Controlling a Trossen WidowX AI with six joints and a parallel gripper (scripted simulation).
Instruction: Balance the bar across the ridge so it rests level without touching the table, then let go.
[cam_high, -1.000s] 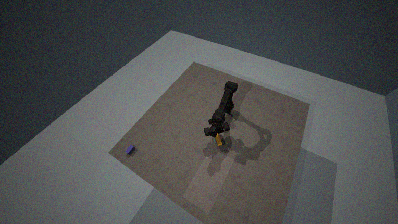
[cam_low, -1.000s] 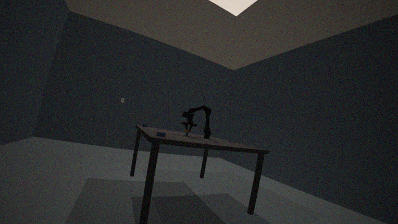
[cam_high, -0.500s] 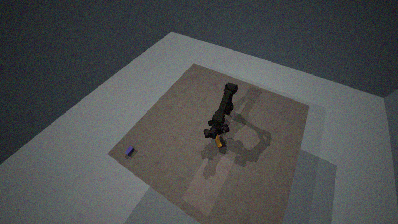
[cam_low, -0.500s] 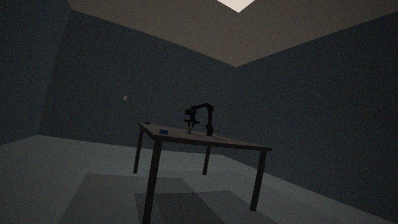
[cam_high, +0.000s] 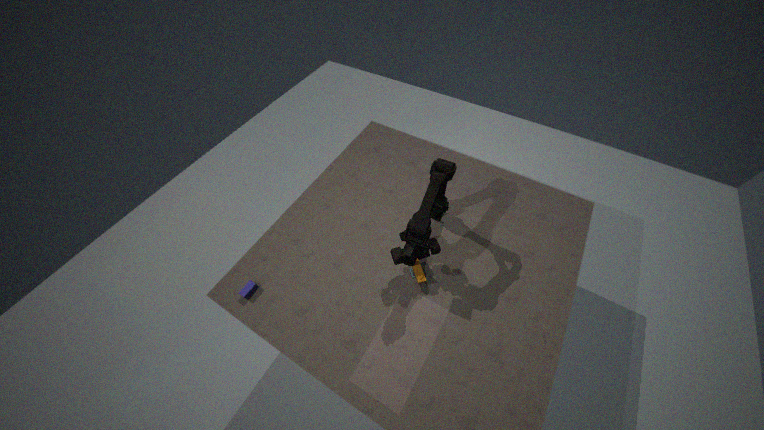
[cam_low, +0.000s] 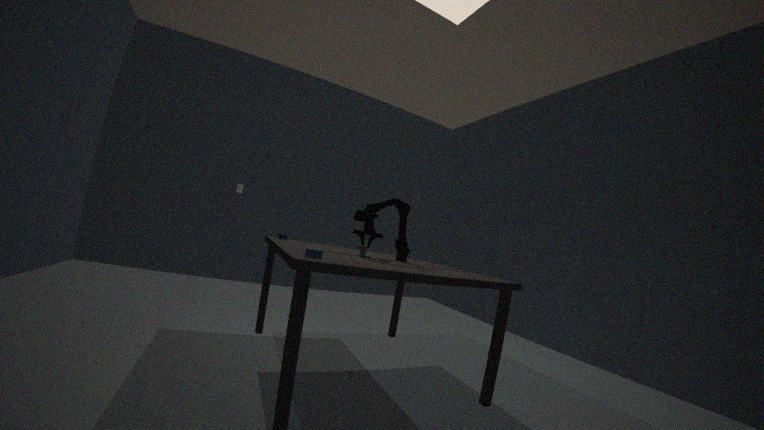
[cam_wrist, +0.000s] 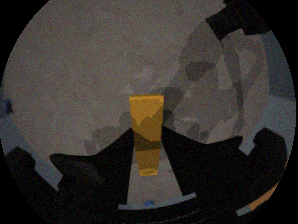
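I have the long, flat orange-yellow bar (cam_high: 420, 271) (cam_low: 363, 247) (cam_wrist: 148, 112) pinched between the two black fingers of my pincer (cam_high: 416, 260) (cam_low: 365, 245) (cam_wrist: 147, 129). In my wrist view the bar runs from twelve o'clock toward six, its wide end up and its narrower-looking end down between my fingers, which touch its sides from nine and three. From the top, one end pokes out from under me toward between five and six o'clock.

Directly beneath the bar, at six o'clock in the exterior view, there is only the brown rectangular table (cam_high: 331, 213) (cam_low: 454, 276); I see no ridge there. Whether the bar sits quite level is too small and dark to tell. The bar is above the table top, and I have not let go.

My black jointed arm (cam_high: 426, 208) (cam_low: 403, 224) reaches back toward one o'clock from the top; in the exterior view its foot stands between three and four from my pincer. Well apart from me, a violet-blue block (cam_high: 248, 288) lies near nine o'clock in the top view. The exterior view shows a dark blue rectangular block (cam_low: 313, 253) at nine, by the table's edge.
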